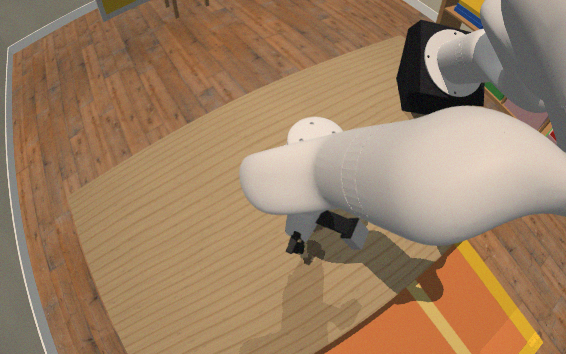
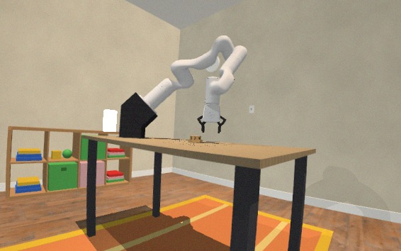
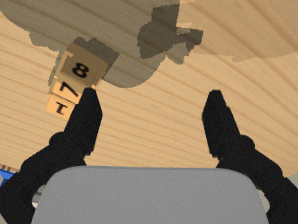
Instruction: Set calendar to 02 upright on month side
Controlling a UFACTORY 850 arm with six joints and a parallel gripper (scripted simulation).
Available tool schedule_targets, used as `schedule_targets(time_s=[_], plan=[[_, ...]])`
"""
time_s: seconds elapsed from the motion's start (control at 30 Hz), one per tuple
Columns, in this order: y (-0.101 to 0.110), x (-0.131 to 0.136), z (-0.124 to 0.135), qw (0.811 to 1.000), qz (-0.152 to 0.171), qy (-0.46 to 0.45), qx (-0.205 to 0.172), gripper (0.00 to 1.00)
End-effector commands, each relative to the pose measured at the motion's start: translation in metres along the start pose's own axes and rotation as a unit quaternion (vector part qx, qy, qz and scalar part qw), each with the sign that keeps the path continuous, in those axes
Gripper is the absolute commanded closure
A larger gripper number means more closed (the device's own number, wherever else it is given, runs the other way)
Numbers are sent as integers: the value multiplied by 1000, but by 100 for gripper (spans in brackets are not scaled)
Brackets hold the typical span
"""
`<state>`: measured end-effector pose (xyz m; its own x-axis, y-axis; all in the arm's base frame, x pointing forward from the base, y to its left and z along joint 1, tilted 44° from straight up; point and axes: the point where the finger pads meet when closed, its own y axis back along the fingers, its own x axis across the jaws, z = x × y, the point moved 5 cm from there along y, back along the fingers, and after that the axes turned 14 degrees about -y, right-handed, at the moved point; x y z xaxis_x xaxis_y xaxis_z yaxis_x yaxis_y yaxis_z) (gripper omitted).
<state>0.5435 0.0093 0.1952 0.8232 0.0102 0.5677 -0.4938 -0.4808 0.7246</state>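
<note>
The small wooden calendar (image 2: 195, 140) stands on the table (image 2: 261, 156) near its middle. In the wrist view it sits at the upper left, partly in shadow: a cube face with an 8 (image 3: 81, 70), a 7 (image 3: 67, 88) below it and a paler marked face under that. I cannot make out the tray or the month side. My gripper (image 2: 210, 130) (image 3: 152, 101) is open and empty. It hangs above the table, a little to the side of the calendar, its left finger nearest the cubes. In the top view the arm hides most of both.
The arm's black base (image 2: 134, 115) (image 1: 429, 75) stands at the table's far end. A shelf with coloured boxes (image 2: 66, 159) is against the wall, and an orange rug (image 2: 208, 223) lies under the table.
</note>
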Motion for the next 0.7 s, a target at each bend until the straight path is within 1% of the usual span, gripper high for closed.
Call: schedule_targets(time_s=[0.0,0.43,0.57,0.63,0.67], plan=[[0,1,0,1000,1,0,0,0],[0,0,0,1000,1,0,0,0],[0,0,1,999,1,-42,0,0],[0,0,1,999,1,-42,0,0],[0,0,2,998,1,-61,0,0]])
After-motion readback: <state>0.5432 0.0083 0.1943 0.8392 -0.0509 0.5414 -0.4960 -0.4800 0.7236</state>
